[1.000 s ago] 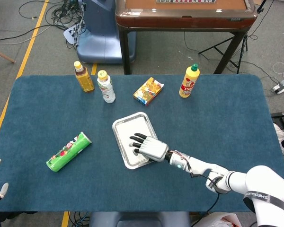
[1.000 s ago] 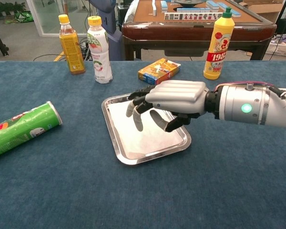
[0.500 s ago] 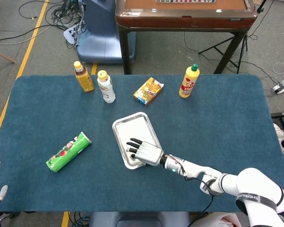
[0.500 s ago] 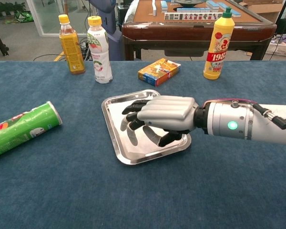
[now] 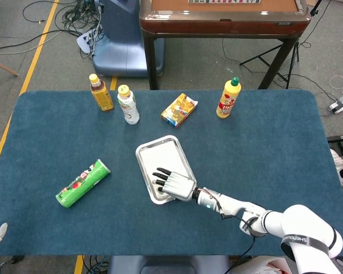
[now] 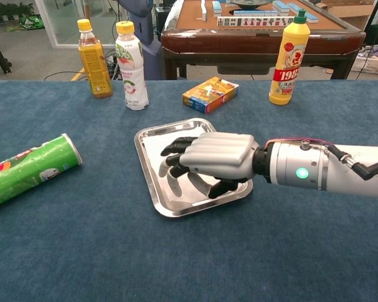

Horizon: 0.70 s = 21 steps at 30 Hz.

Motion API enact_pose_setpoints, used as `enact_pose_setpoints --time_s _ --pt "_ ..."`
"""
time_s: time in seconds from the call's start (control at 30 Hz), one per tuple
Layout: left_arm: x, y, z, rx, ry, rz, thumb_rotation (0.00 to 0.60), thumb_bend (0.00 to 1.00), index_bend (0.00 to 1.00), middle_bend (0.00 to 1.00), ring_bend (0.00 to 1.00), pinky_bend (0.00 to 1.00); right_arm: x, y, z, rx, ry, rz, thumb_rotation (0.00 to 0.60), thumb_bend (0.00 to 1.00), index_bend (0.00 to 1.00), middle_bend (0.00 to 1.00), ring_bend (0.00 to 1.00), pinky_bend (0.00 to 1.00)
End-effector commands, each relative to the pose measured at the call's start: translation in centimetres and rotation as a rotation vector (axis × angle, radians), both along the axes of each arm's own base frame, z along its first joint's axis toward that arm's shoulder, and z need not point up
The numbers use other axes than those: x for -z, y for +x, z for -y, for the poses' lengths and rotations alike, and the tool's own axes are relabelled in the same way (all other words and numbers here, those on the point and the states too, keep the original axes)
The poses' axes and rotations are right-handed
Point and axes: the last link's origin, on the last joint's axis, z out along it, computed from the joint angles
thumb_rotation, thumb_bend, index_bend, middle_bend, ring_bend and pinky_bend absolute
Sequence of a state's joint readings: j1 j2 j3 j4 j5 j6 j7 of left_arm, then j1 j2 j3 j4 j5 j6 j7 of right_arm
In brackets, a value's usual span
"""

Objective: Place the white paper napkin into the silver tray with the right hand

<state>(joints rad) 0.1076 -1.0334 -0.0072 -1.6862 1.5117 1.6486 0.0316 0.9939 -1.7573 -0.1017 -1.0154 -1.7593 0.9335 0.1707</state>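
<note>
Against the frames of a second ago, the right hand (image 5: 174,184) has been lowered and drawn back toward the near end of the silver tray (image 5: 160,144). It is now set low over the tray's bottom, where its reflection is thrown on the metal in the chest view. The fingers (image 6: 176,146) are spread and only lightly curled, and nothing is seen held in them. The white paper napkin cannot be made out in either view. It may be hidden beneath the palm, so whether it lies in the tray cannot be confirmed, and the placing is judged to be at or near its release. Of the left hand (image 5: 0,230), only fingertips are seen far to the left of the tray, and their state cannot be told. The raised rim near the wrist is the one edge to be cleared on withdrawal. Open blue surface (image 5: 263,148) lies right of the tray. The green chips can (image 5: 83,182) lies well left of it, and the snack box (image 6: 210,93) beyond its far end.
</note>
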Motion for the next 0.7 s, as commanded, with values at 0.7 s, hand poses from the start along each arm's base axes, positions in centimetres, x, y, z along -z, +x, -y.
enact_pose_setpoints --time_s 0.7 --pt "0.2 -0.1 -0.1 0.002 -0.005 -0.001 0.600 0.27 0.21 0.12 0.11 0.00 0.0 -1.8 0.1 -0.003 -0.011 -0.057 0.600 1.00 0.43 0.18 0.01 0.01"
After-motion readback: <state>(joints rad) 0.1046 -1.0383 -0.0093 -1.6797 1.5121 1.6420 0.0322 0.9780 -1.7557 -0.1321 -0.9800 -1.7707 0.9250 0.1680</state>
